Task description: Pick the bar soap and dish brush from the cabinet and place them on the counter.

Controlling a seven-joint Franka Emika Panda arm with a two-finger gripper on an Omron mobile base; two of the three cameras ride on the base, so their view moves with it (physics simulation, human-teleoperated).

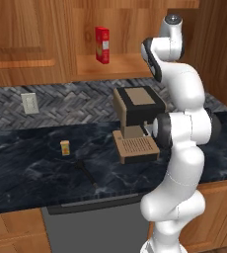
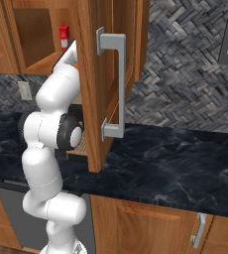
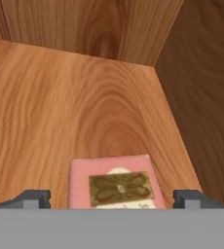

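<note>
The bar soap (image 3: 116, 182) lies on the cabinet (image 3: 60, 107) shelf; the dish brush (image 1: 86, 170) on the counter (image 1: 31, 163).

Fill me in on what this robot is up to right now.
The arm is reaching into the open cabinet. In the hand view the open gripper hangs over the bar soap, which lies flat on the wooden shelf, one fingertip either side, nothing gripped yet. The dish brush already lies on the counter, near a small orange-yellow block and the coffee machine. A red box stands on the shelf.
</note>
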